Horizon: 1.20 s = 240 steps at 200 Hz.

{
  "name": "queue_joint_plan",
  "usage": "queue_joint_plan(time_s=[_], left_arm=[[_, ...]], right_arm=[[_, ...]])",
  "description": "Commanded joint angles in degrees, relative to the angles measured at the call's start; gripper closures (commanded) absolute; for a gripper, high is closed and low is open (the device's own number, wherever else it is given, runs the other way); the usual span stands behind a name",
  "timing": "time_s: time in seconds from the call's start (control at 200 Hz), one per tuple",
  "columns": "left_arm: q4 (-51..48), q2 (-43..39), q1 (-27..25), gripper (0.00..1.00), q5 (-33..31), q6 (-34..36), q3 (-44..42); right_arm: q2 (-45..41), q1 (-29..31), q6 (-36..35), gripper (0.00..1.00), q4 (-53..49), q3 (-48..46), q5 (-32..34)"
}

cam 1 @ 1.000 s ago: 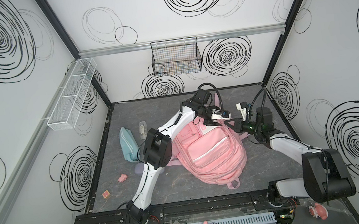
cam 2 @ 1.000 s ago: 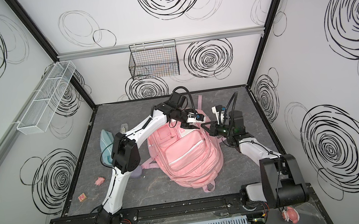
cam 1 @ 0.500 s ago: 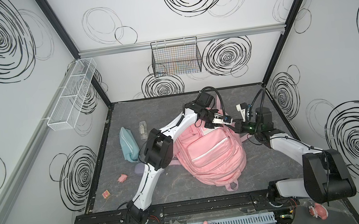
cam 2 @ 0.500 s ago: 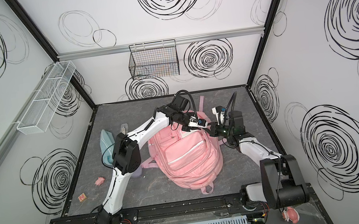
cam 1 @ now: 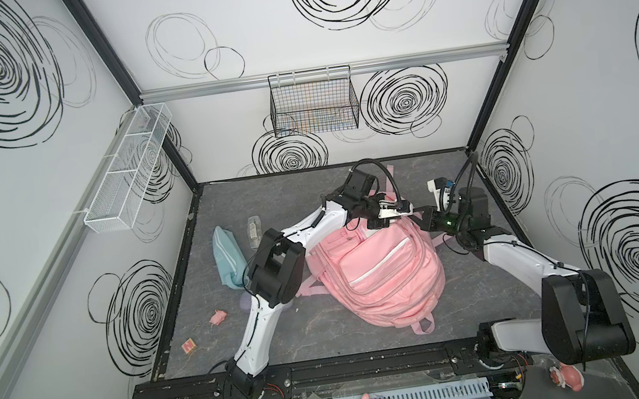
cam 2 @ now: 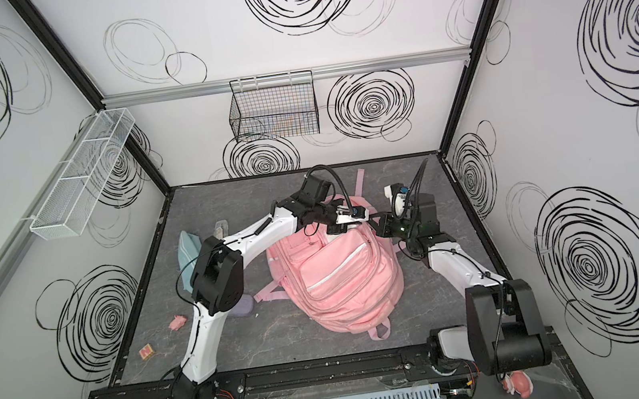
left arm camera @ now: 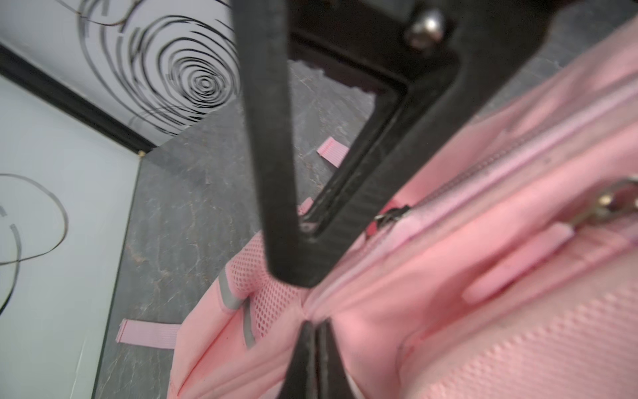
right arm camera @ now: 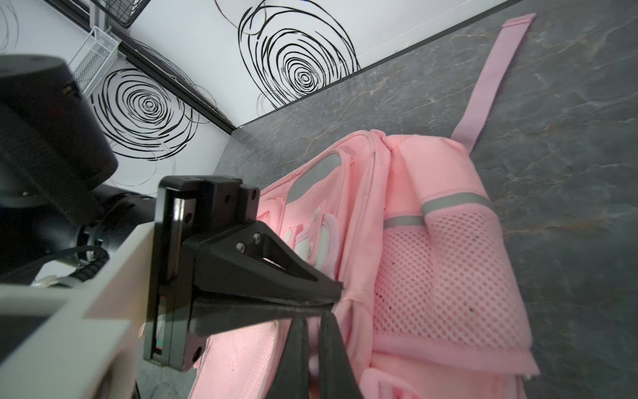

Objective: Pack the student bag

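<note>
Left wrist view: left gripper (left arm camera: 312, 326), right gripper (left arm camera: 300, 274) both clamped on student bag (left arm camera: 483, 311) fabric, zip (left arm camera: 466, 176) seemingly closed; teal pouch (cam 1: 227, 259) outside, packing apparently barely begun.

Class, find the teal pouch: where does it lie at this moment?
In both top views the teal pouch lies at the left of the table, left of the pink backpack, partly hidden behind the left arm's elbow.
</note>
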Motion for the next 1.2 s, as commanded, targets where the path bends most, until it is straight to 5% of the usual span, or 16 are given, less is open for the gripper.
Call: queue_joint_plan(time_s=[0.0,0.155,0.255,0.31,0.345,0.445,0.565,0.995,1.196], left_arm=[[19.03,-5.93,2.62,1.00,-3.81,-14.30,-6.80],[23.06,-8.04,3.74,1.00,-10.49,-18.41,-10.29],[21.97,-8.93,3.76,0.99,-7.36,-14.26,-11.28],[20.10,-8.85,3.44,0.56,-5.75,-11.32,-10.50],[17.32,-8.27,3.20,0.40,-3.99,-9.27,-8.91],[3.33,-4.51,2.23,0.20,2.34,-3.36,0.12],[-16.32,1.70,0.16,0.10,5.96,5.96,12.09],[-35.66,9.38,1.04,0.09,10.59,17.13,25.35],[-36.93,11.08,-0.32,0.24,10.29,18.42,26.08]], right_arm=[[-3.03,-0.96,1.91,1.00,0.53,3.33,2.36],[-3.01,-1.83,3.92,1.00,-0.96,3.22,5.47],[-3.20,-1.69,4.47,1.00,2.03,2.69,1.81],[-3.42,-1.56,4.75,1.00,4.35,2.48,-0.90],[-3.65,-1.32,4.85,1.00,6.19,2.28,-2.67],[-4.83,-0.43,4.39,1.00,11.56,1.33,-6.61],[-5.14,0.72,1.56,1.00,13.26,2.51,-7.49],[-4.34,1.78,-4.07,1.00,18.47,5.90,-4.65],[-5.79,1.89,-3.32,1.00,22.09,6.64,-5.18]])
